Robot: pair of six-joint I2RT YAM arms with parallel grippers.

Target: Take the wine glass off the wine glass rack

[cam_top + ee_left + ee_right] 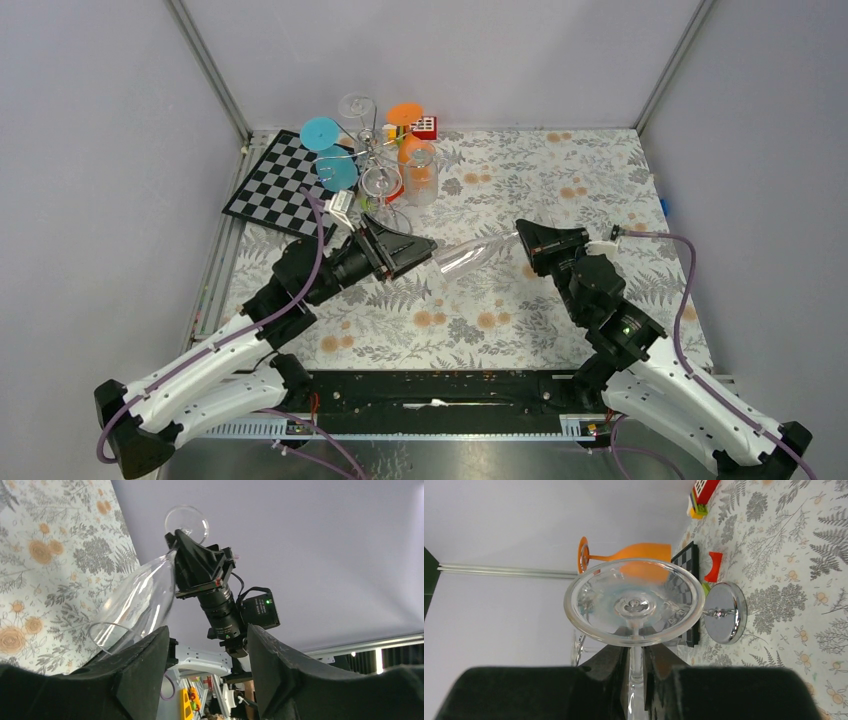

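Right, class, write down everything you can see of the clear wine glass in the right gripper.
The wine glass is clear, glass-like and empty: round foot, thin stem, long bowl. It is held sideways above the table, off the rack. The right gripper clamps its stem; the bowl's mouth points at the open left gripper, contact unclear.

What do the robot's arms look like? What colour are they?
The left arm and right arm have white shells low down and black joints higher up. The left gripper and right gripper are black, each with two wedge-shaped fingers. A purple cable runs along each arm, and a small green light glows on the right one.
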